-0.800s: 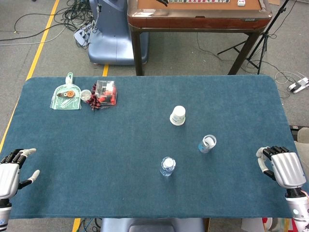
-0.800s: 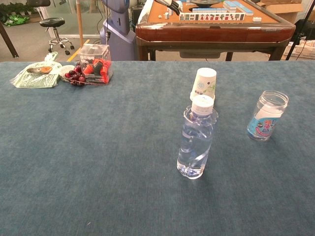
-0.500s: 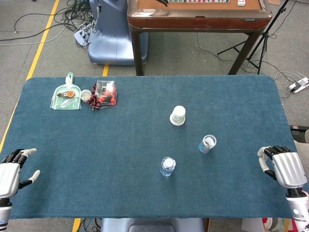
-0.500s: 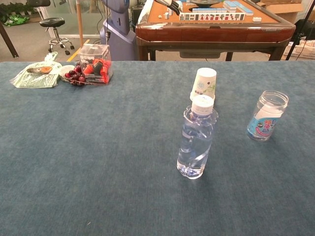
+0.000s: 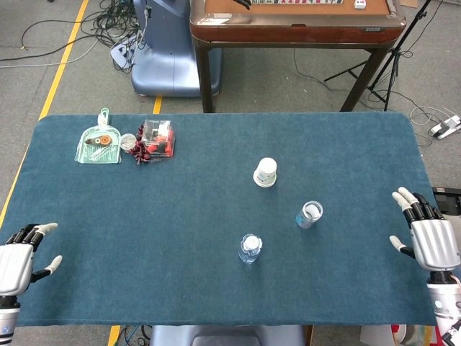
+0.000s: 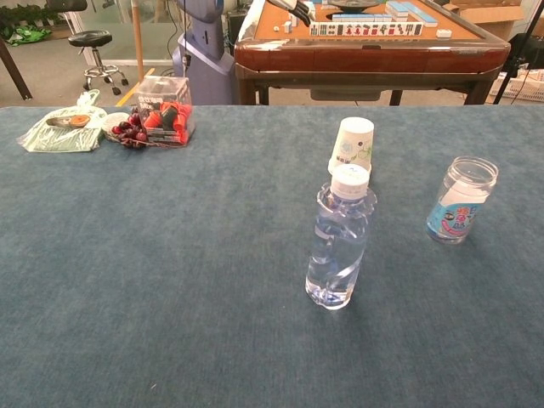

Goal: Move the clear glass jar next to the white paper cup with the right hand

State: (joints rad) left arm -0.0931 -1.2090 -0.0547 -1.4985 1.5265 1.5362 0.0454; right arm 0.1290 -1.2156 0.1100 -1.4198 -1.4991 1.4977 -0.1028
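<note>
The clear glass jar [image 5: 310, 214] [image 6: 461, 201] with a blue label stands upright right of the table's middle. An upside-down white paper cup [image 5: 265, 172] [image 6: 352, 145] sits behind it, further left. My right hand [image 5: 429, 234] hovers at the table's right edge, fingers spread and empty, well to the right of the jar. At the left front corner my left hand [image 5: 19, 254] is open and holds nothing. Neither hand shows in the chest view.
A clear water bottle [image 5: 250, 249] [image 6: 339, 239] stands in front of the cup, left of the jar. At the far left lie a green dustpan [image 5: 99, 144], a small round lid [image 5: 127, 141] and a clear box of red items [image 5: 155, 138]. A wooden table [image 5: 295, 21] stands beyond.
My right hand's fingers have spread from curled to extended, and the hand has shifted slightly right and back. The left hand, jar and cup have hardly moved.
</note>
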